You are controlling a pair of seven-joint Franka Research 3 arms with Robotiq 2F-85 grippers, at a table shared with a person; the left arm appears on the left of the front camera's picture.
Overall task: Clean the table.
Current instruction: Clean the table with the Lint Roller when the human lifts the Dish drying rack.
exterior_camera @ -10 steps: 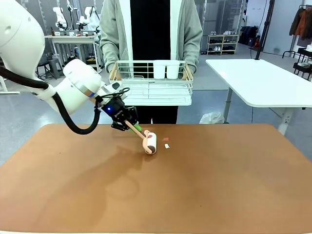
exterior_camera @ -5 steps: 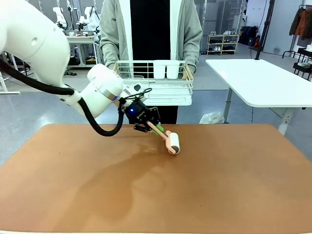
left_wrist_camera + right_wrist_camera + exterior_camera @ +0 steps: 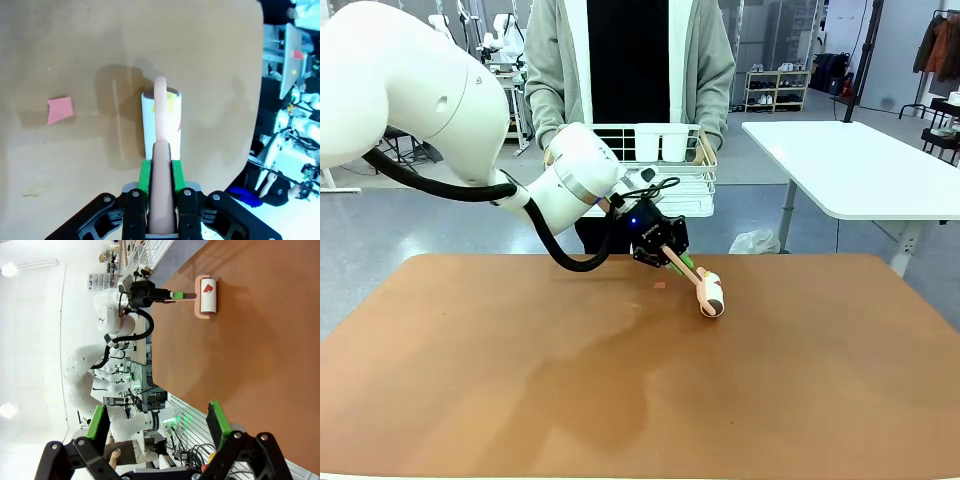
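Note:
My left gripper (image 3: 678, 260) is shut on the pink handle of a lint roller (image 3: 712, 295), whose white head rests on the reddish-brown table (image 3: 520, 380) right of centre near the far edge. In the left wrist view the green pads (image 3: 145, 175) clamp the handle, and the lint roller (image 3: 161, 120) lies straight ahead with a pale bit stuck to it. A pink paper scrap (image 3: 60, 110) lies on the table (image 3: 75, 50) beside it, the same pink scrap (image 3: 660, 285) just left of the head. My right gripper (image 3: 157, 422) is open above the table (image 3: 280, 340), far from the lint roller (image 3: 207, 295).
A person stands at the far edge holding a white wire rack (image 3: 630, 185) with two white cups (image 3: 660, 142). A white-topped table (image 3: 860, 165) stands off to the right. A faint pale crumb (image 3: 31, 191) lies near the left gripper.
My left arm has swept the roller to the right along the far part of the table. The pale scrap that lay there is gone; the pink one stays behind the roller.

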